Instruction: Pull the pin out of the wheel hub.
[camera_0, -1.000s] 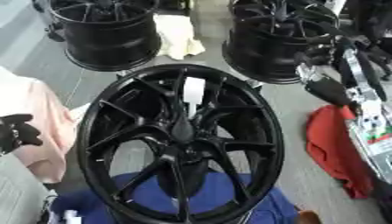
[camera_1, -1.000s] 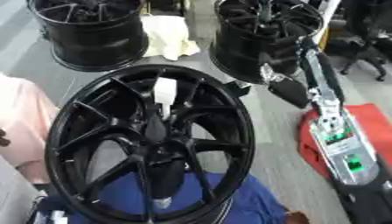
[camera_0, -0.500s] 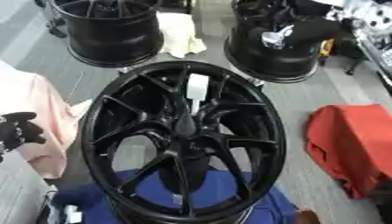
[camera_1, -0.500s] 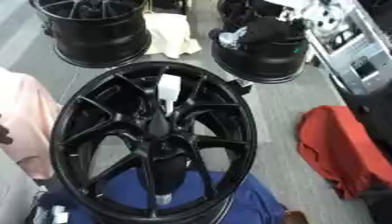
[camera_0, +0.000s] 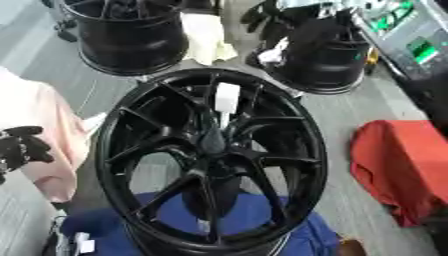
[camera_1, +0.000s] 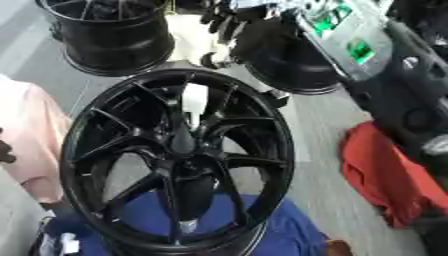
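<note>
A large black wheel hub (camera_0: 157, 125) lies flat on a blue cloth (camera_0: 289, 235) in the middle. A white pin (camera_0: 226, 97) stands among its far spokes, just beyond the centre, and nothing touches it. My right arm (camera_1: 350, 35), silver with green parts, reaches in from the upper right. Its black hand (camera_1: 220, 17) hangs over the far right wheel (camera_0: 324, 65) with relaxed fingers, well beyond the pin. My left hand (camera_0: 22, 147) rests open at the left edge, beside the hub and apart from it.
Two more black wheels stand at the back, the other one (camera_0: 131, 40) at the left, with a cream cloth (camera_0: 206, 37) between them. A red cloth (camera_0: 402, 165) lies right of the hub and a pink cloth (camera_0: 44, 135) to its left.
My right arm has swung from beside the hub's right side up and back, and is now over the far right wheel. The left hand has stayed put. The view has shifted a little.
</note>
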